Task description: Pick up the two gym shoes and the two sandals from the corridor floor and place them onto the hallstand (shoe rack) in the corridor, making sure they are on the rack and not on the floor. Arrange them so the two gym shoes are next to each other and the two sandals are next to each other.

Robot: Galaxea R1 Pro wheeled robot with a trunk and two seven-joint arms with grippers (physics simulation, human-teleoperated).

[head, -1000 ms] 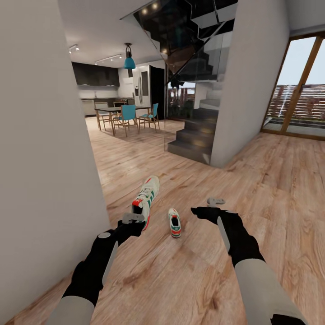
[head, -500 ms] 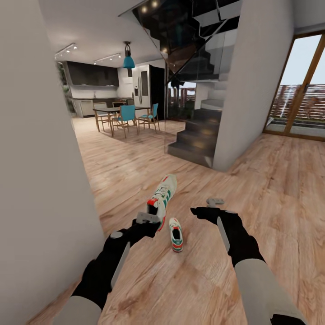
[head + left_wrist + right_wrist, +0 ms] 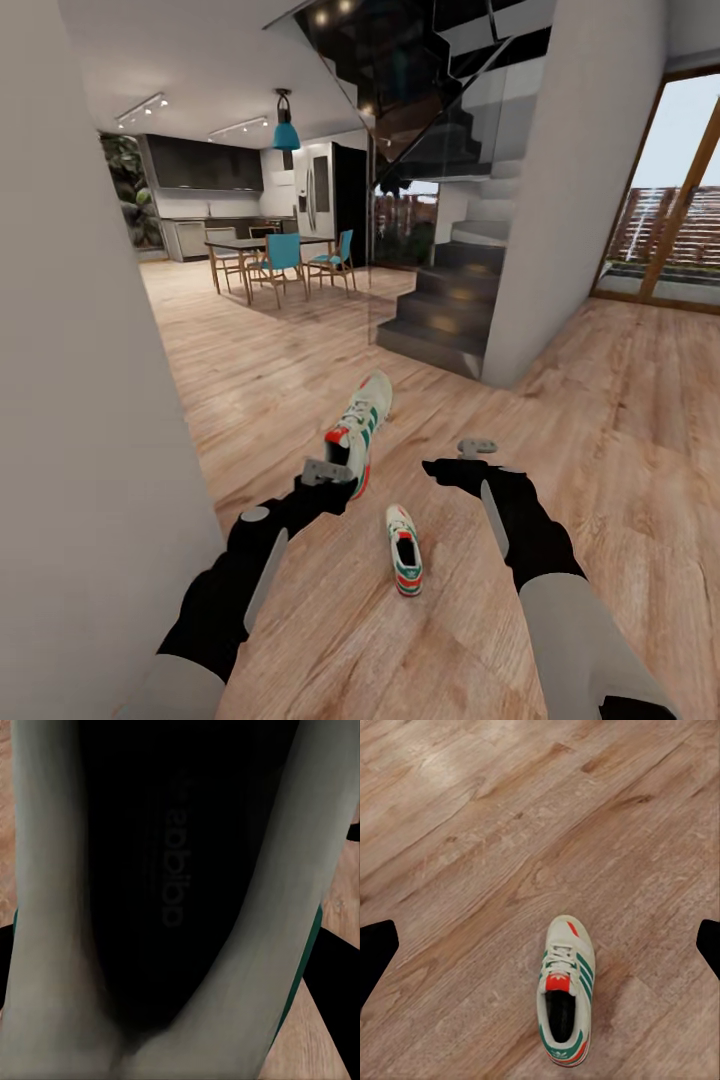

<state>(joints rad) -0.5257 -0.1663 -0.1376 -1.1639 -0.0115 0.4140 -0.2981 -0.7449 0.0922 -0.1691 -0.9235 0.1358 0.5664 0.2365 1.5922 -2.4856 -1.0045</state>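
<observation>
My left gripper [image 3: 326, 472] is shut on the heel end of one gym shoe [image 3: 357, 431], a white sneaker with green stripes and red-orange accents, held above the corridor floor [image 3: 300, 380]. The left wrist view looks straight into this shoe's dark insole [image 3: 172, 870]. The other gym shoe [image 3: 404, 549] lies flat on the wood planks between my arms, below the open right gripper [image 3: 466, 458]. In the right wrist view that shoe [image 3: 564, 994] lies on the floor between the wide-spread fingertips [image 3: 375, 954]. The sandals and the hallstand are out of view.
A grey wall [image 3: 80, 400] stands close on my left. Ahead are a dark staircase [image 3: 445, 305] with a glass side, a grey pillar [image 3: 565, 200] and, farther back, a dining table with teal chairs [image 3: 275, 255]. Glass doors [image 3: 670, 210] are at the right.
The whole view has shifted, so the camera moved; more of the kitchen shows past the left wall. The floor shoe now sits lower in the picture. The left gripper still holds its shoe.
</observation>
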